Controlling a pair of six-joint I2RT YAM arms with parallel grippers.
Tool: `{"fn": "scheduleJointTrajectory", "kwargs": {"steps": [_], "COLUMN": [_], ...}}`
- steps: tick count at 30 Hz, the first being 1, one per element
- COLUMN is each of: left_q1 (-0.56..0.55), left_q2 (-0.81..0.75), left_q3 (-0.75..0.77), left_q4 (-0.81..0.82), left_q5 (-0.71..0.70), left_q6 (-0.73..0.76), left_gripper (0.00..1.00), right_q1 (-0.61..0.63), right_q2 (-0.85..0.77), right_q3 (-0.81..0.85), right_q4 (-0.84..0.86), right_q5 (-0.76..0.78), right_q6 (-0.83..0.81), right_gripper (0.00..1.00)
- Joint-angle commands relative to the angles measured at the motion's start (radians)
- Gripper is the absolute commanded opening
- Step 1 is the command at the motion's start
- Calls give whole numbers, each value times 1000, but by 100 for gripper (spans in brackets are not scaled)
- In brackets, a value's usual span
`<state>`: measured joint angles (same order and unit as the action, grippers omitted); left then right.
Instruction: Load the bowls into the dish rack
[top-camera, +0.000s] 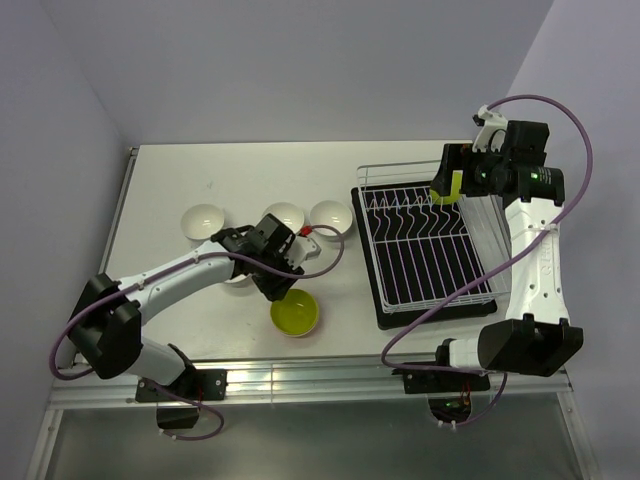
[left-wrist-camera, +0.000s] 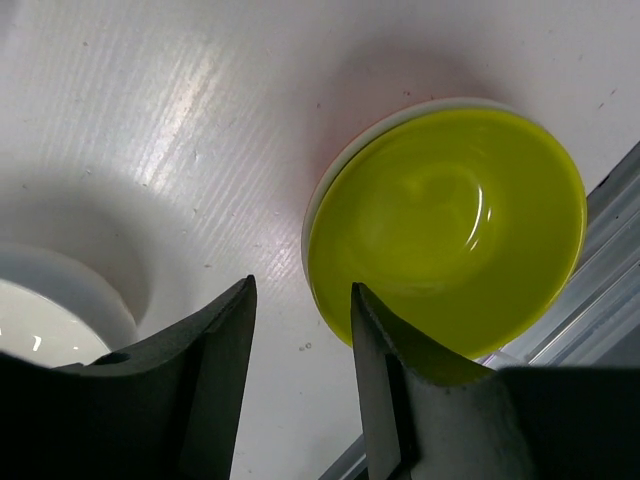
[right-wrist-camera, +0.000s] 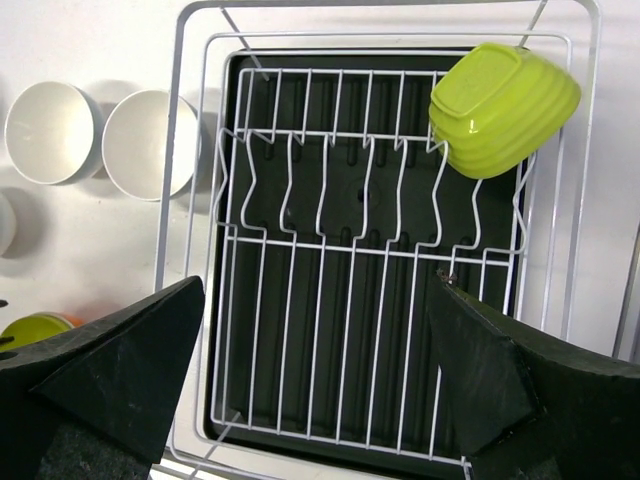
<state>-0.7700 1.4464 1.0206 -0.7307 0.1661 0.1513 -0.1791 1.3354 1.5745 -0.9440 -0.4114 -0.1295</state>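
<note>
A lime green bowl (top-camera: 295, 312) (left-wrist-camera: 450, 220) sits nested on top of a white and an orange bowl near the table's front edge. My left gripper (top-camera: 283, 288) (left-wrist-camera: 302, 285) hangs just over its left rim with the jaws partly apart. Bare table shows between them, and the right finger (left-wrist-camera: 375, 350) overlaps the bowl's edge. The white wire dish rack (top-camera: 430, 255) (right-wrist-camera: 190, 200) on its black tray stands on the right. A second lime green bowl (top-camera: 447, 188) (right-wrist-camera: 505, 105) leans on its side in the rack's back corner. My right gripper (top-camera: 462, 172) (right-wrist-camera: 320, 283) hovers wide open above the rack, holding nothing.
Three white bowls (top-camera: 203, 221) (top-camera: 283, 215) (top-camera: 331, 215) stand in a row behind the left arm. Another white bowl (top-camera: 238, 277) (left-wrist-camera: 40, 320) is partly hidden under that arm. The table's metal front rail (top-camera: 300, 378) runs just beyond the stack.
</note>
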Motion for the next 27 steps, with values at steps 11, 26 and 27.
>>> {"fn": "scheduleJointTrajectory", "kwargs": {"steps": [11, 26, 27], "left_q1": [-38, -51, -52], "left_q2": [29, 42, 46], "left_q3": [68, 62, 62], "left_q4": [-13, -19, -21], "left_q5": [-23, -19, -19], "left_q6": [-30, -29, -30], "left_gripper": [43, 27, 27], "right_q1": [1, 1, 1], "right_q2": [5, 11, 11], "right_q3": [13, -2, -2], "right_q4": [-6, 1, 1], "right_q5": [-29, -35, -33], "right_q6": [-7, 7, 7], "right_gripper": [100, 100, 100]}}
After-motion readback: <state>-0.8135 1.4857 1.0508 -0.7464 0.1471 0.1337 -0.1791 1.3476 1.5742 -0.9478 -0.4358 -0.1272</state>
